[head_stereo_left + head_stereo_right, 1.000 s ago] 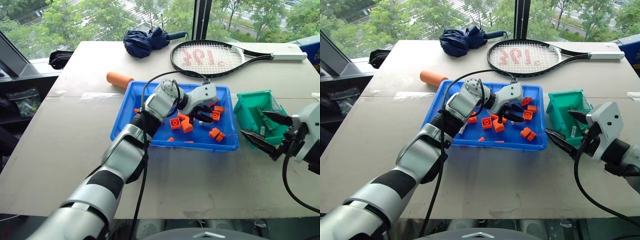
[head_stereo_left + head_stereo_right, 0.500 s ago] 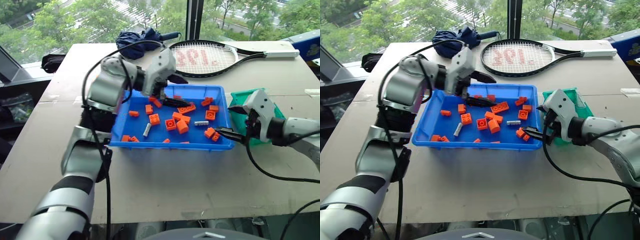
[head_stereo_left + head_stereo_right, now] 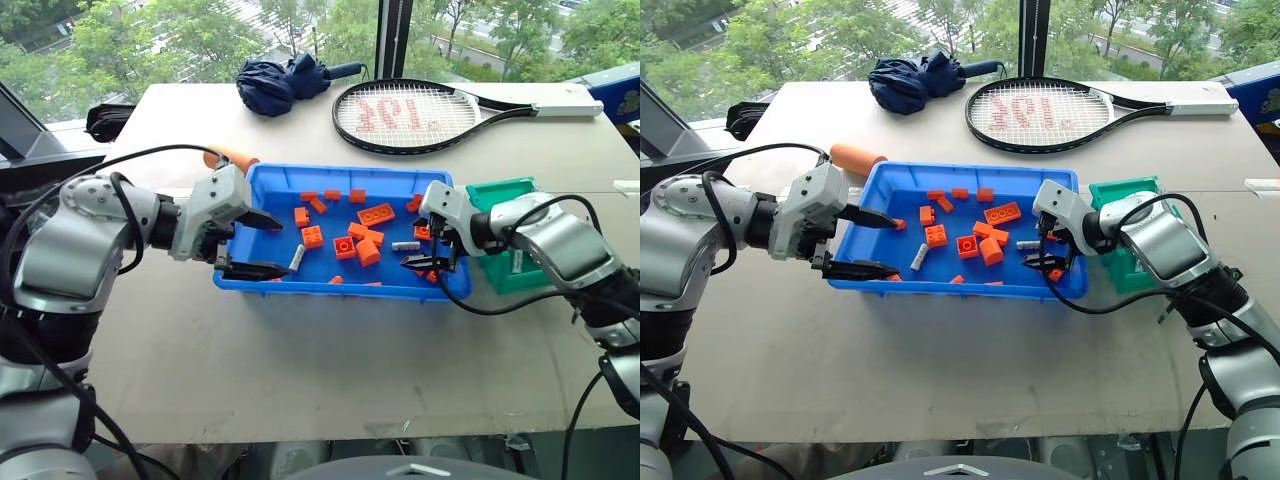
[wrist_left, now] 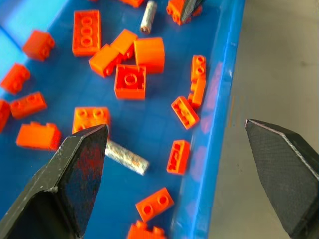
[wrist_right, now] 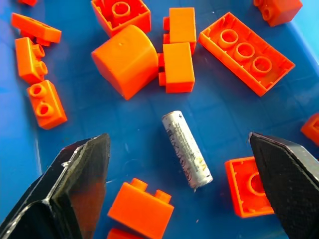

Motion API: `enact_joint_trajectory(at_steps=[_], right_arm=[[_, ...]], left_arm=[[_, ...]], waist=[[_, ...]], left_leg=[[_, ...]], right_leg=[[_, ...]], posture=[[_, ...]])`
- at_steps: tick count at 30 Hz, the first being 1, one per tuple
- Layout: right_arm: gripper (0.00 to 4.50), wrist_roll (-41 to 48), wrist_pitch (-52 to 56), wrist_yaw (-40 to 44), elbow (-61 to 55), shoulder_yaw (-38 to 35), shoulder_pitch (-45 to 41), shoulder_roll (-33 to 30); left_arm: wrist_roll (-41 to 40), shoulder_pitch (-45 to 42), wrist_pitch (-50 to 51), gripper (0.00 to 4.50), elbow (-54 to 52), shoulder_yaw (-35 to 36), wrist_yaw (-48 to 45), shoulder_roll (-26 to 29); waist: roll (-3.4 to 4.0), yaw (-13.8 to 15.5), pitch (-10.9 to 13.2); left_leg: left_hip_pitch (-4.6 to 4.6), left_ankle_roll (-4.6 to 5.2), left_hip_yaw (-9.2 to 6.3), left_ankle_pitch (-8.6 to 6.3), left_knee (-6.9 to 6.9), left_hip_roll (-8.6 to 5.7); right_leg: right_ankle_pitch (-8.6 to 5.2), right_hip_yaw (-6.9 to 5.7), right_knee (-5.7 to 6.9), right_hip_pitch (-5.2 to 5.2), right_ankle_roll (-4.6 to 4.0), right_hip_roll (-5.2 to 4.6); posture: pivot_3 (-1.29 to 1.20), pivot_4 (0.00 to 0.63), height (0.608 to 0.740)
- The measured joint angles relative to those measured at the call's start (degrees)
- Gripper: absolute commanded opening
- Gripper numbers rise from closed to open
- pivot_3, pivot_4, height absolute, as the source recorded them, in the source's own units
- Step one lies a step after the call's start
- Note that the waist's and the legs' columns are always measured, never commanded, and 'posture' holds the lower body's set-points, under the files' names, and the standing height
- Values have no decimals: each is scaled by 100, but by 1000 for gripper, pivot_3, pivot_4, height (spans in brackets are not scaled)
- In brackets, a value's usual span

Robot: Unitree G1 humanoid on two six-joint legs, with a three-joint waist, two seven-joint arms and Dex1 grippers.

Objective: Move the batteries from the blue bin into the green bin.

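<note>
Two batteries & orange bricks are held in blue bin; both grippers' fingers are spread apart, nothing gripped.

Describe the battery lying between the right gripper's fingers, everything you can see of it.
The battery is a slim silver-grey metal cylinder with a worn, speckled wrapper and faint print. It lies flat on the floor of the blue bin, among orange bricks, touching none of them as far as can be seen. In the head views it sits near the bin's right side. The right gripper is open above it, fingers on either side, not touching it.
</note>
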Motion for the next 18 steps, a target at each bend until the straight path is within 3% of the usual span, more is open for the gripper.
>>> enact_joint_trajectory(at_steps=[3,8,9,15,18], right_arm=[[2796,-284,-165,181,345,168,-115,191],[310,-661,-356,601,605,280,-191,278],[76,-699,-374,646,605,281,-192,278],[76,-852,-239,782,205,185,-65,171],[76,-627,149,742,-368,-270,42,9]], left_arm=[[-175,82,138,4500,-187,198,175,104],[-501,158,234,4500,-274,379,398,229],[-536,158,240,4500,-273,379,419,229],[-665,-98,189,4500,-249,232,537,213],[-811,-249,169,4500,-248,131,538,104]], waist=[[0,29,0],[0,107,0],[0,111,0],[0,112,0],[2,108,3]], left_leg=[[-2,0,-3,0,0,-1],[-2,-1,0,1,0,-3],[-2,-1,1,0,0,-3],[-3,-1,0,0,0,-4],[-7,-1,0,1,0,-4]], right_leg=[[0,-4,-1,0,0,-2],[0,-3,-2,0,0,-3],[0,-3,-2,0,0,-4],[0,-4,-2,0,0,-4],[0,-3,-2,-3,0,-4]], posture=[[0,150,740],[0,150,740],[0,150,740],[0,150,740],[0,150,740]])
